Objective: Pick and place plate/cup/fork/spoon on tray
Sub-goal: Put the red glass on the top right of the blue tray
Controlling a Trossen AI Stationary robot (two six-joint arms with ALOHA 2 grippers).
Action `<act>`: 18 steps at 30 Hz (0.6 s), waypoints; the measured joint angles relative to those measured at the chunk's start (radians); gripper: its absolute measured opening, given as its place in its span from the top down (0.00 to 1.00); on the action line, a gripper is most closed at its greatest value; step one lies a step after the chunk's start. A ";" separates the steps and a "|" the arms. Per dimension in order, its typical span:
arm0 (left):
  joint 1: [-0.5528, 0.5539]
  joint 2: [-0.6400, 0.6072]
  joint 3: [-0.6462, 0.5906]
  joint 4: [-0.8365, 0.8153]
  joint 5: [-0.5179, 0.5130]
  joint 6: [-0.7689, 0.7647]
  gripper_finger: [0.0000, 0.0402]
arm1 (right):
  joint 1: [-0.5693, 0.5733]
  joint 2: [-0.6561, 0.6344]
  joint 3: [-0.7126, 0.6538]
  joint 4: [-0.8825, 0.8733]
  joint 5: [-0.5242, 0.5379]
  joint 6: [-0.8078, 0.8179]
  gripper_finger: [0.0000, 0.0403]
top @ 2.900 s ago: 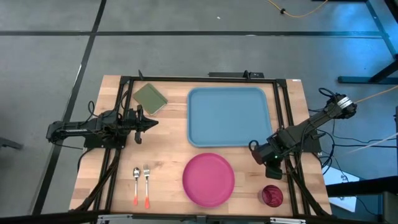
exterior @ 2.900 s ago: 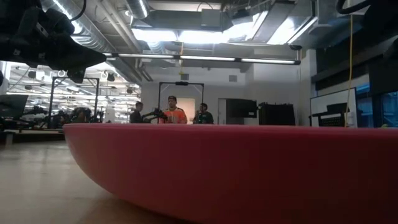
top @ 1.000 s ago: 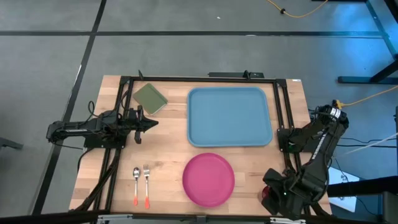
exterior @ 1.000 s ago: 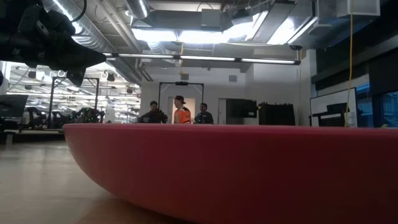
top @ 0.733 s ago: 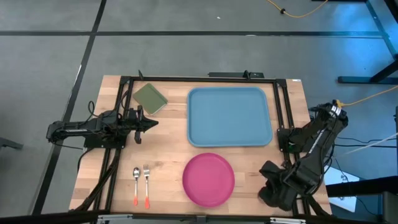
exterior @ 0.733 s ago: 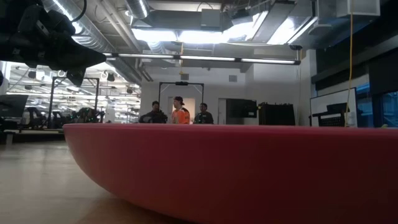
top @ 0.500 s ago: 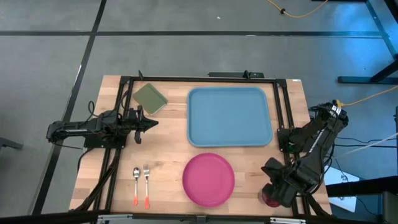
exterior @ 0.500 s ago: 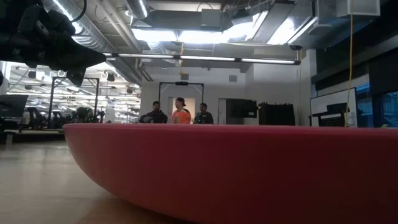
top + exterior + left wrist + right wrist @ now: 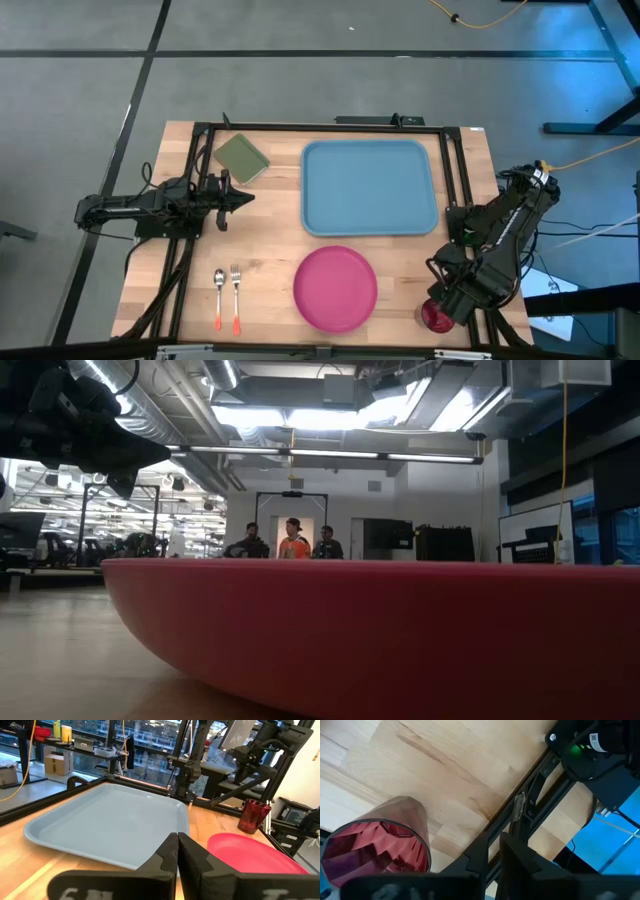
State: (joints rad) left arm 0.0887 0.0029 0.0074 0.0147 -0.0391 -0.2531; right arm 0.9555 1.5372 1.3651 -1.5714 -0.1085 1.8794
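Hiding part of cup (image 9: 434, 315): right pincer (image 9: 447, 300), fingers slightly apart.

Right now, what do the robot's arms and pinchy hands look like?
Both arms are dark, nearly black, jointed like bent sticks, with black cables trailing behind. The left gripper and right gripper each end in two flat black fingers. A small green light glows on dark equipment seen from the right wrist.

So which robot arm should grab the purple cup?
The right arm. Its gripper hovers right beside the cup at the table's near right corner, jaws slightly apart. The left gripper waits far off on the left side, near the green pad.
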 joint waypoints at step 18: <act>0.000 0.000 0.000 0.000 0.000 0.001 1.00 | 0.000 0.000 0.000 0.017 0.048 -0.006 0.87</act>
State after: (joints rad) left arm 0.0887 0.0026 0.0074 0.0149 -0.0395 -0.2523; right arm 0.9558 1.5372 1.3651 -1.5541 -0.0605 1.8736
